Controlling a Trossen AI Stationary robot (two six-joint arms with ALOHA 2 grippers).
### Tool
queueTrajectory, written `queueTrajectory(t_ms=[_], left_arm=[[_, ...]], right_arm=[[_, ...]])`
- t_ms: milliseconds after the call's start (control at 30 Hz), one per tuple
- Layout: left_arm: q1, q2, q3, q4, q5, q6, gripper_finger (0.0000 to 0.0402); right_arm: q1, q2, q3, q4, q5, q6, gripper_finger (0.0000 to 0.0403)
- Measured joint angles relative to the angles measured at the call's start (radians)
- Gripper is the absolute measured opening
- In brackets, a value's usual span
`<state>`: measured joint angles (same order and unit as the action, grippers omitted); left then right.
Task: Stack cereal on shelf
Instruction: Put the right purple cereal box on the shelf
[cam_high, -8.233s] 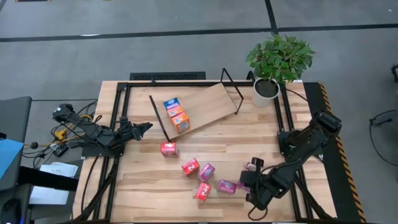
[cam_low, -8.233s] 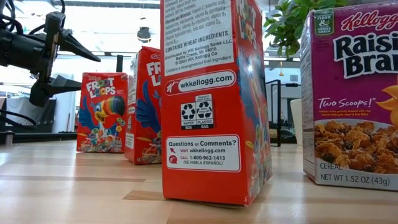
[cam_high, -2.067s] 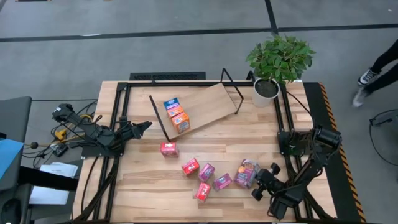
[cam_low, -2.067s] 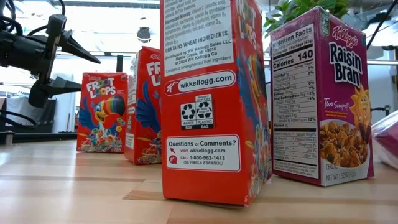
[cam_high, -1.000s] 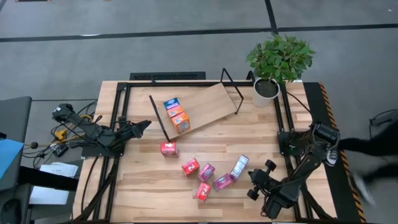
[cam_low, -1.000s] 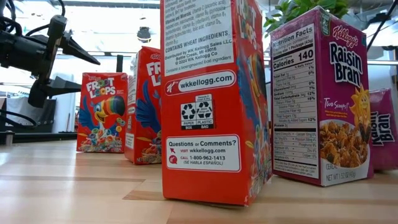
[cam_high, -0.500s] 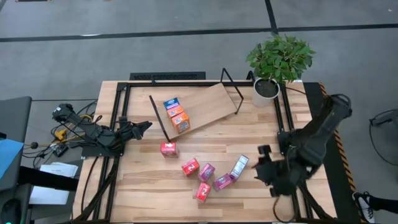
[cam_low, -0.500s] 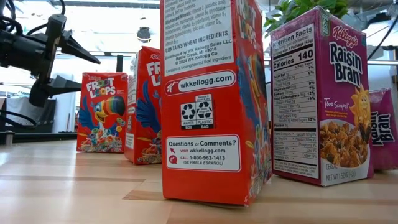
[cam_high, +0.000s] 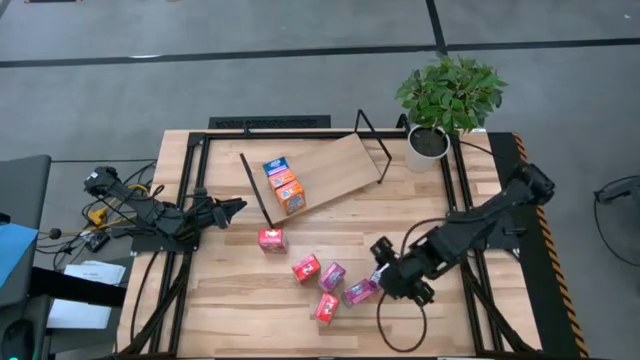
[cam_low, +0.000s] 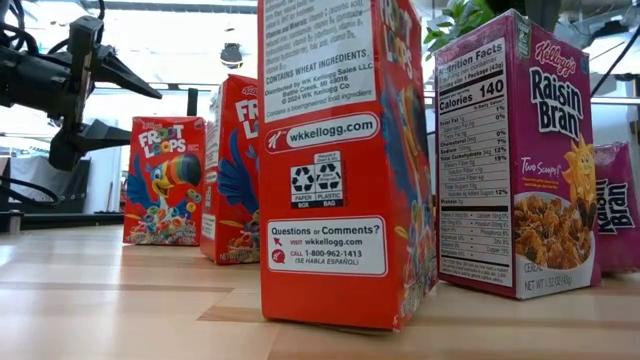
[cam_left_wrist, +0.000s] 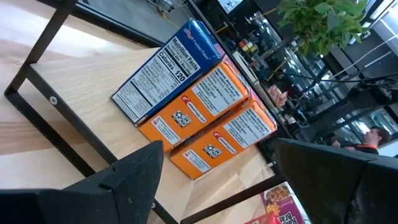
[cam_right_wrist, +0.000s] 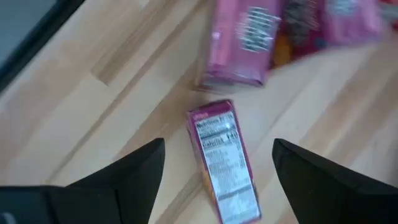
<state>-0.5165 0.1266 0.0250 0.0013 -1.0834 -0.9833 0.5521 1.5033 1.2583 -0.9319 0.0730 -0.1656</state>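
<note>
Hovering with jaws apart and empty, the right gripper (cam_high: 392, 272) aims at a magenta cereal box (cam_right_wrist: 224, 160) lying on its side on the table near other loose boxes, well apart from the shelf (cam_high: 335, 172). Light, crushable cardboard likely suits a gentle pinch across its narrow sides. The left gripper (cam_high: 228, 207) waits by the shelf, jaws apart.

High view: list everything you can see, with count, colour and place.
Table: one, pale wood slats.
Shelf: one, light wood, black rod ends, tilted, far middle.
Shelf boxes: three, one blue, two orange, in a row near its left end.
Table boxes: six, three red, three pink, near middle.
Plant: one, green, white pot, far right.
Left gripper: open, left of the shelf.
Right gripper: open, over a pink box.
</note>
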Motion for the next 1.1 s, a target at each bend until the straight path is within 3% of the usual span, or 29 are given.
queueTrajectory(t_ms=[267, 500, 1100], left_arm=[[0.000, 0.000, 0.000, 0.001, 0.005, 0.015, 0.0300], [0.000, 0.000, 0.000, 0.001, 0.005, 0.021, 0.0300], [0.000, 0.000, 0.000, 0.000, 0.004, 0.043, 0.0300]], right_arm=[[-0.032, 0.127, 0.000, 0.064, -0.062, -0.132, 0.0322], [-0.031, 0.208, -0.001, 0.088, -0.103, -0.150, 0.0322], [-0.069, 0.213, -0.065, 0.111, -0.101, -0.124, 0.0303]])
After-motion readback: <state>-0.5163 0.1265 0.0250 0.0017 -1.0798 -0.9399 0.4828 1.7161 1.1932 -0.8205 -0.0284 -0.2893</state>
